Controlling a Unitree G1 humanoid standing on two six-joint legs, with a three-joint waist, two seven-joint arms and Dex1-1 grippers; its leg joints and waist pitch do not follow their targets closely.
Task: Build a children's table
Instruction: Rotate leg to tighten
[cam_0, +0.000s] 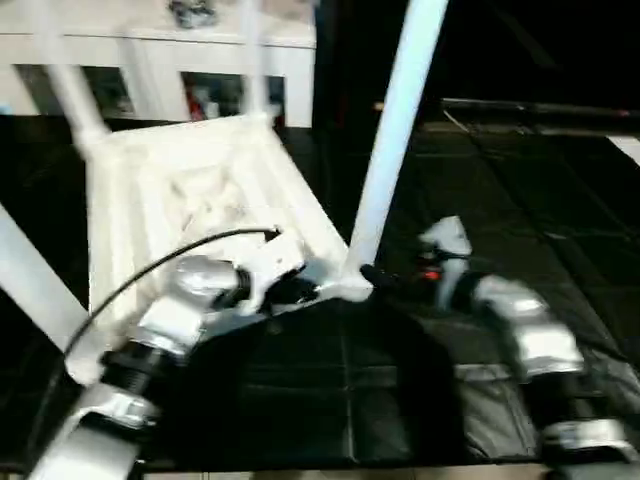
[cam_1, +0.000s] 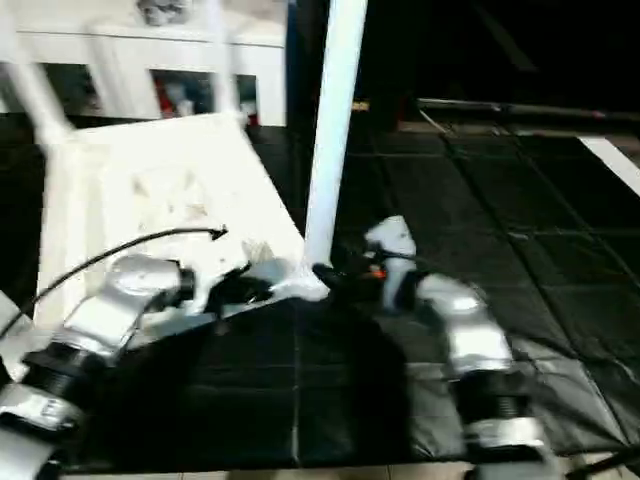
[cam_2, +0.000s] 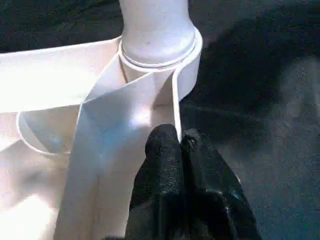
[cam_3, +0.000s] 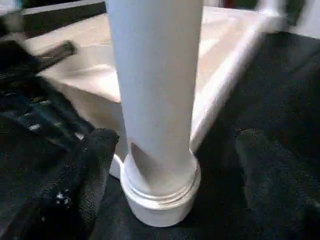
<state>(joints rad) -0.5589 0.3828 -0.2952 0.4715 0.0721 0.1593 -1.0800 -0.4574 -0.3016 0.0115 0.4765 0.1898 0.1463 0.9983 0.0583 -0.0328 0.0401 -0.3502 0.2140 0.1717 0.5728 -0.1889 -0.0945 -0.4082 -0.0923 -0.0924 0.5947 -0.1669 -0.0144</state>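
Note:
The children's table lies upside down on the black mat, its ribbed white underside (cam_0: 190, 190) facing up. A long white leg (cam_0: 395, 130) stands in the near corner socket (cam_2: 157, 50), and other legs (cam_0: 70, 90) rise from the far corners. My left gripper (cam_2: 179, 145) is shut on the thin rim wall just beside that socket. My right gripper (cam_3: 180, 165) is open at the base of the same leg (cam_3: 155, 90), with one black finger (cam_3: 95, 165) close on one side and the other finger (cam_3: 270, 165) well apart on the other side.
A white cabinet with glass doors (cam_0: 150, 60) stands behind the table. Black padded mat (cam_0: 520, 200) covers the floor to the right and in front. A dark bar (cam_0: 540, 110) runs along the back right. A black cable (cam_0: 150, 265) loops over my left forearm.

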